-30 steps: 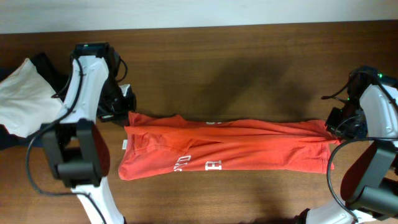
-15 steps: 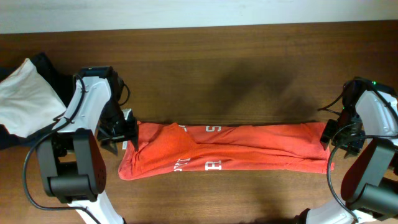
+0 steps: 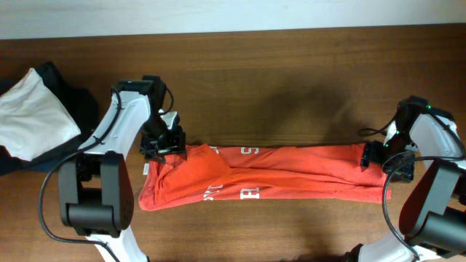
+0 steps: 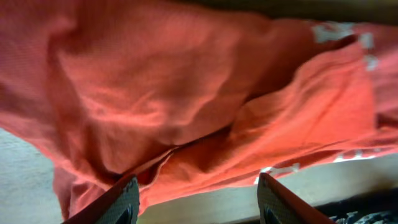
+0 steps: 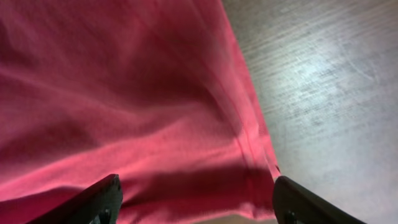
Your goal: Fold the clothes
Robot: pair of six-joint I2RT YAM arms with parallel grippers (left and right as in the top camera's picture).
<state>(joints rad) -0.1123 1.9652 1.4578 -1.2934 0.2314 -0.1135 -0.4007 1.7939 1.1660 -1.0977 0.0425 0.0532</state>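
Observation:
The clothes, an orange-red T-shirt [image 3: 291, 171] with white lettering [image 3: 249, 193], lie as a long rumpled band across the table's middle. My left gripper [image 3: 162, 145] stands open over the band's left end. In the left wrist view its fingers [image 4: 118, 202] are spread wide, and the left gripper [image 4: 199, 208] has only table and the red cloth [image 4: 186, 93] beyond it. My right gripper [image 3: 375, 156] hangs open over the band's right end. In the right wrist view the right gripper [image 5: 199, 208] is spread above the shirt's hem [image 5: 249, 143], gripping nothing.
A plain white folded garment [image 3: 33, 113] lies on a dark garment [image 3: 80, 105] at the table's far left. Bare brown tabletop [image 3: 291, 87] runs behind the shirt up to the back edge, and a strip [image 3: 291, 233] shows in front.
Both grippers have opened and let go of the shirt's ends. Both arms have moved inward over the cloth. The shirt has kept about the same length and width.

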